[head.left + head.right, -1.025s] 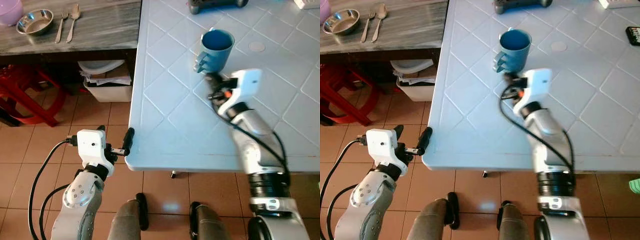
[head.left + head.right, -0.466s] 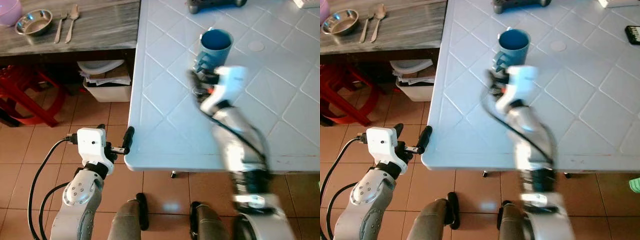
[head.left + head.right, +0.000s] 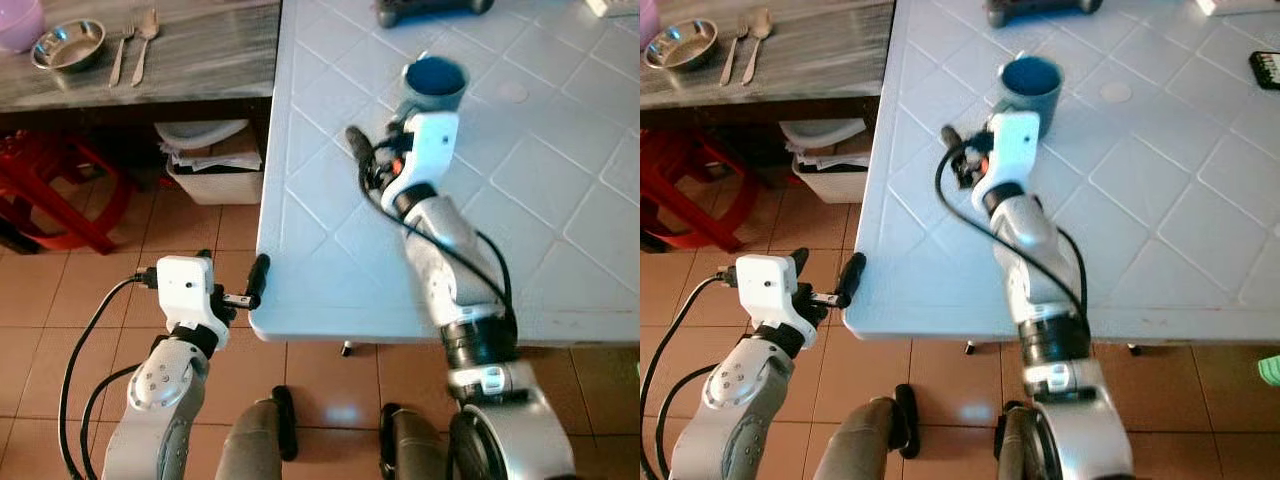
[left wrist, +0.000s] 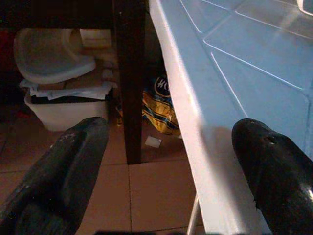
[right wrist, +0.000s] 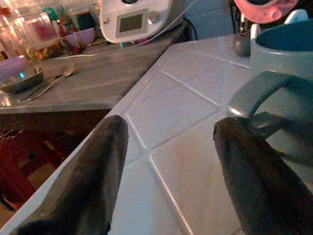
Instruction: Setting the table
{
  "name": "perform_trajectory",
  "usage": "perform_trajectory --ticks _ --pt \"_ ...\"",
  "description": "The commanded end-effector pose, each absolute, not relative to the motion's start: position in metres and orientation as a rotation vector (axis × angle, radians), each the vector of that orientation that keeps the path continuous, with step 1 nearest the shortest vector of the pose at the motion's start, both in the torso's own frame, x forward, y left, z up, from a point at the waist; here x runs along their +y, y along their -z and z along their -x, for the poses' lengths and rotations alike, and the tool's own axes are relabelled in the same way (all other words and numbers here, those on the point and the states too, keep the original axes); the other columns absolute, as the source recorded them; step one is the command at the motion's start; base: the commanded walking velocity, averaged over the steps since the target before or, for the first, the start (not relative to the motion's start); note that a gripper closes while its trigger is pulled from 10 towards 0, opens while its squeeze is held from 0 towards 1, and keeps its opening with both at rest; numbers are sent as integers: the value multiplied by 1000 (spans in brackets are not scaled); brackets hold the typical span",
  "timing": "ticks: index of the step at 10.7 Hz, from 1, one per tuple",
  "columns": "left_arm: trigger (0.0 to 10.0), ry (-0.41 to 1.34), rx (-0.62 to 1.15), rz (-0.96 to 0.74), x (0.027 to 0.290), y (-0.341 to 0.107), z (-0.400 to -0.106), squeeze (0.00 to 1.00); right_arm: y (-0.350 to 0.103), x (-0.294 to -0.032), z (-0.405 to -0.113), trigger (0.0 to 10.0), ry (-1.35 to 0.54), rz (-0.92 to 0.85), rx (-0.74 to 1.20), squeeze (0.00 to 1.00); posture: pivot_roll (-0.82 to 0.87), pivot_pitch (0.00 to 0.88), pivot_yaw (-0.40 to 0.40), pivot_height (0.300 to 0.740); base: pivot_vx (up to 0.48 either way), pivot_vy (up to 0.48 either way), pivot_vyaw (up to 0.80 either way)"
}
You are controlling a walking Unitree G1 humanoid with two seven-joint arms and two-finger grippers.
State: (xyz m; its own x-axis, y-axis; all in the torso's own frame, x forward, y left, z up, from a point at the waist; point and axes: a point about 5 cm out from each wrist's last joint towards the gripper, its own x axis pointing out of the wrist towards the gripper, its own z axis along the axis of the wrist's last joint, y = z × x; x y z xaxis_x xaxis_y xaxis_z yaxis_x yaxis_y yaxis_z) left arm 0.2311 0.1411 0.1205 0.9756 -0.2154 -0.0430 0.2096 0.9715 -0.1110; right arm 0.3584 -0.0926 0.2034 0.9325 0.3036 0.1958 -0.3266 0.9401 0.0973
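- A pale blue table [image 3: 330, 210] with a diamond-tile pattern is taking up most of the head views, its near corner jutting toward the robot.
- A grey wooden counter [image 3: 200, 50] is standing to the robot's left of the table, just beside it.
- The right arm is reaching forward over the table, with the right gripper [image 5: 168, 176] hovering low above the tabletop; its two black fingers [image 5: 83, 186] are spread wide apart and gripping nothing, and one of them is sitting just beside the handle of the mug.
- The left gripper [image 4: 171, 166] is hanging at the table's near corner, its fingers wide apart and holding nothing, one over the floor tiles and one against the table edge.
- A white bin [image 3: 215, 165] stuffed with papers is sitting under the counter on the floor.
- A blue mug [image 3: 436, 82] is standing upright on the table just past the right wrist, handle turned toward the robot.
- A steel bowl [image 3: 68, 45] is resting on the counter, with a fork [image 3: 121, 52] and spoon [image 3: 145, 40] lying side by side next to it.
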Motion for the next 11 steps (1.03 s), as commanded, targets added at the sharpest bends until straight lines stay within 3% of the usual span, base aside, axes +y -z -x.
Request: perform_trajectory --ticks 1,6,11 --pt "10000 197 81 90 144 -115 -229 0 -206 -95 -362 10000 -312 -127 -187 1000 85 259 96 740 0 0 0" --pt "10000 198 76 86 146 -116 -230 0 -204 -109 -361 10000 -262 -122 -199 1000 88 258 104 740 0 0 0" --pt "10000 199 70 86 146 -117 -231 0 -196 -150 -346 10000 -149 -79 -180 1000 79 258 105 740 0 0 0"
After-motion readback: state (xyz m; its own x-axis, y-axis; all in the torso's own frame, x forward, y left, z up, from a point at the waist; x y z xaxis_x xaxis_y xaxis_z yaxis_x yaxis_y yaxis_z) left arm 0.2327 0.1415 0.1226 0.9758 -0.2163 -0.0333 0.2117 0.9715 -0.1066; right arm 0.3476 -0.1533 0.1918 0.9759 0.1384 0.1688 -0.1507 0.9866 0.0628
